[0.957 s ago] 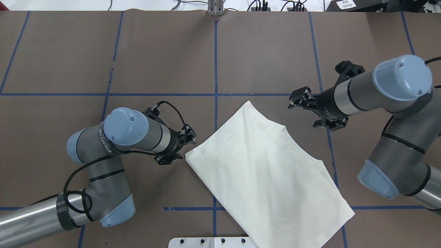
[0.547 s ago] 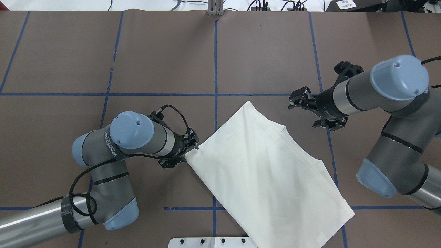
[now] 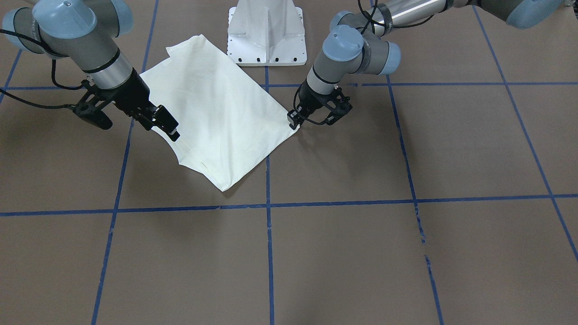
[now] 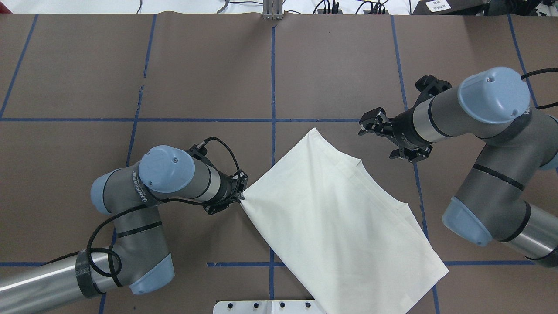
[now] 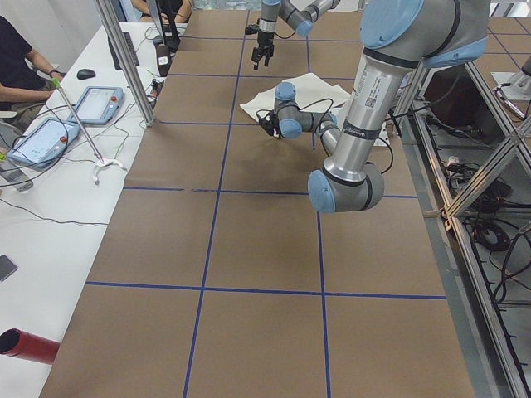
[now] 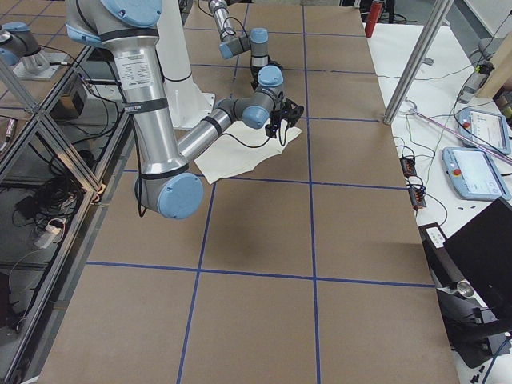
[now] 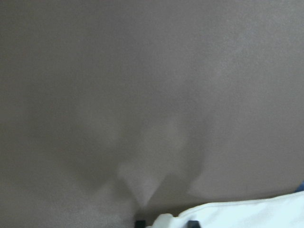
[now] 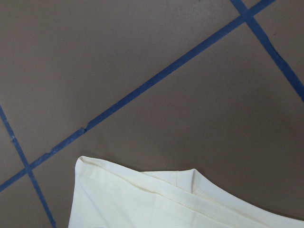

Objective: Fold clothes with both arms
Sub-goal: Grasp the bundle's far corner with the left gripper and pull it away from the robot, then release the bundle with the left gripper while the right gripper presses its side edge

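Brown table [image 3: 406,253] crossed by blue tape lines, with a white pedestal [image 3: 266,36] at the robot's edge. From across the table: folded cream shirt [image 3: 216,108] flat just in front of the pedestal and off toward the robot's right, plain side up, no print showing. Left claw [image 3: 293,121] low, straight out from the pedestal, nipped closed on the shirt's corner, likely to drag it and turn the shirt straight. Right claw [image 3: 169,126] farther out on the robot's right, jaws spread, empty, clear of the cloth, probably lining up on its own corner. From overhead: long axis slantwise, near end beside the pedestal, far end pointing outward and leftward. From the table's ends: same slant, claws too small to judge. Left wrist: cream cloth between two dark tips. Right wrist: hemmed corner below, untouched.
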Action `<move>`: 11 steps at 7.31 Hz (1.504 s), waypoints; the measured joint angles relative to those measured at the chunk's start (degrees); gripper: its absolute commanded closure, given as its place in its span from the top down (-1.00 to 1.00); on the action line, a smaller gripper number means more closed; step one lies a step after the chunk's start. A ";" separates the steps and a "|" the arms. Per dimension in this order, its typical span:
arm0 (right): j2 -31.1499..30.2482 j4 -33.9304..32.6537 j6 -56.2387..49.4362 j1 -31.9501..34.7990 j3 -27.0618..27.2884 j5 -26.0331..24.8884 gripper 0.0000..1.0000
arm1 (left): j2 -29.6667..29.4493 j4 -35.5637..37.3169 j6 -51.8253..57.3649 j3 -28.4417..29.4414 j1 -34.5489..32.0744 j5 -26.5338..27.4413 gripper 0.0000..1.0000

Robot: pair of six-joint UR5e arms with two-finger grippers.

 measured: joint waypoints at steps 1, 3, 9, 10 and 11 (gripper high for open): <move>0.26 0.02 0.16 -0.02 -0.13 -0.01 1.00 | -0.18 -0.05 4.07 -0.13 -2.93 -0.13 -1.00; 0.83 0.16 -0.15 -0.12 -0.19 0.11 1.00 | -2.50 -0.41 11.80 2.99 -11.41 -0.22 -1.00; 6.30 0.16 2.06 -6.97 -0.37 -5.28 1.00 | -17.65 -13.49 13.06 24.17 -21.09 -0.43 0.38; 6.88 0.12 4.54 -9.79 -1.19 -7.45 1.00 | -14.19 -12.98 12.91 18.74 -20.96 -2.12 0.38; 7.47 0.11 7.13 -13.56 -3.40 -11.31 0.98 | -12.13 -12.74 12.85 15.76 -20.66 -2.88 0.38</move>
